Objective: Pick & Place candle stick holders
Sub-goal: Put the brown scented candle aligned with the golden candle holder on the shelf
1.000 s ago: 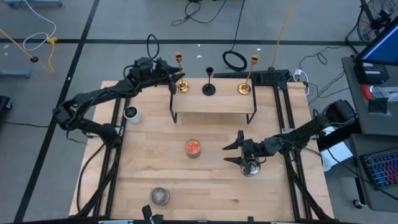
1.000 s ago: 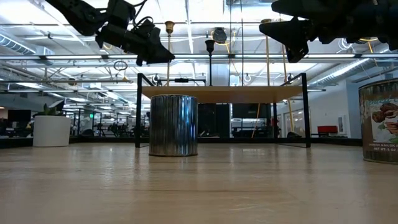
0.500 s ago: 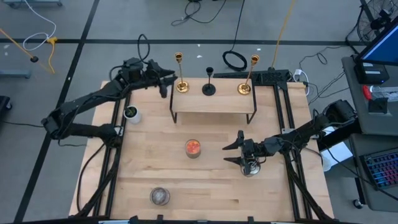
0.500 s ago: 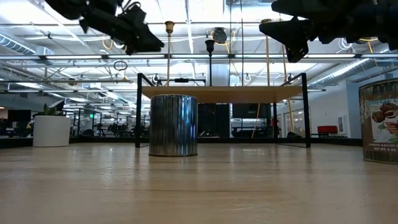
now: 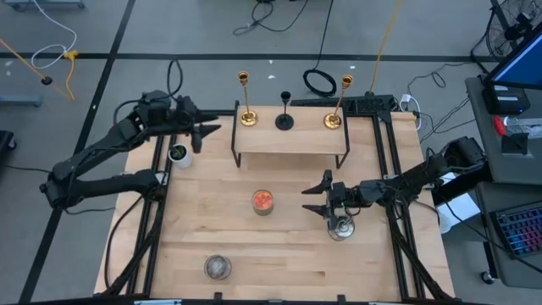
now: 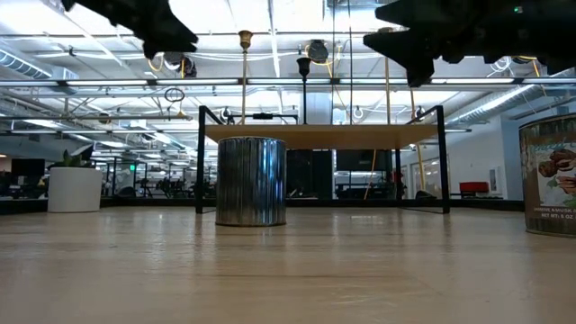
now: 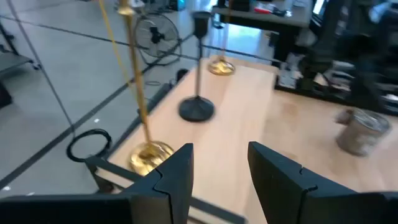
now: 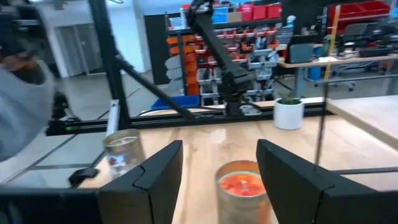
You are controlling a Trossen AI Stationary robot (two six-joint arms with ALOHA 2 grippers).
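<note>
Standing nearest on the table (image 5: pixel 279 254): a small tin (image 5: pixel 218 267) at the front edge, left of centre. Next back: a jar with an orange candle (image 5: pixel 263 202) at mid-table, and to its right a silver can (image 5: pixel 341 227). Right gripper (image 5: pixel 315 194) hangs just above and beside that can, pointing toward the orange candle, fingers spread apart, nothing between them; its wrist view shows the candle (image 8: pixel 242 185) ahead in the gap. White pot with a plant (image 5: pixel 179 154) sits near the left edge. Left gripper (image 5: pixel 209 132) hovers by that pot, off the left end of the shelf (image 5: pixel 290 140), fingers parted and empty, aimed at the holders. Shelf: a low wooden top on black legs, spanning the far middle of the table. On it, in a row along the back: left gold holder (image 5: pixel 246 112), upright; black holder (image 5: pixel 284 117), upright, in the middle; right gold holder (image 5: pixel 333 117), upright at the right end. All three stand apart from one another and from both grippers. Beyond: cables on the grey floor (image 5: pixel 102 34).
</note>
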